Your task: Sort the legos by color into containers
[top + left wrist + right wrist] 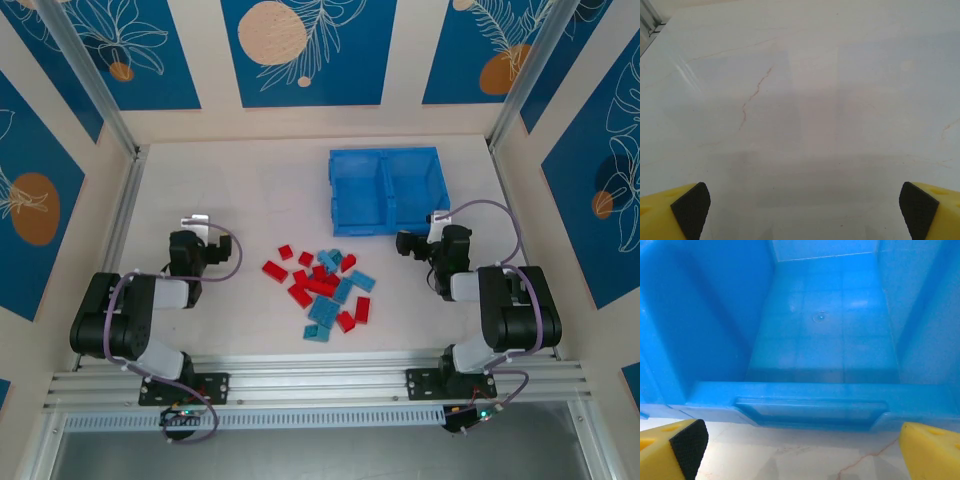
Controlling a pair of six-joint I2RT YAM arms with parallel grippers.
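Red and light blue legos (322, 288) lie mixed in a loose heap on the table's middle, between the two arms. The containers are two compartments of one blue bin (386, 154) at the back right, and both look bare inside. My left gripper (197, 221) hovers left of the heap, over bare table. In the left wrist view it (805, 212) is open, with nothing between its fingers (690, 210). My right gripper (438, 218) sits just before the bin's near wall. In the right wrist view it (805, 452) is open, facing the wall (810, 396) and the right compartment (820, 315).
The table is pale marble with thin brown veins (752, 97). An aluminium rail (320, 385) runs along the near edge and holds both arm bases. Patterned blue and cream walls (300, 50) close in the back and sides.
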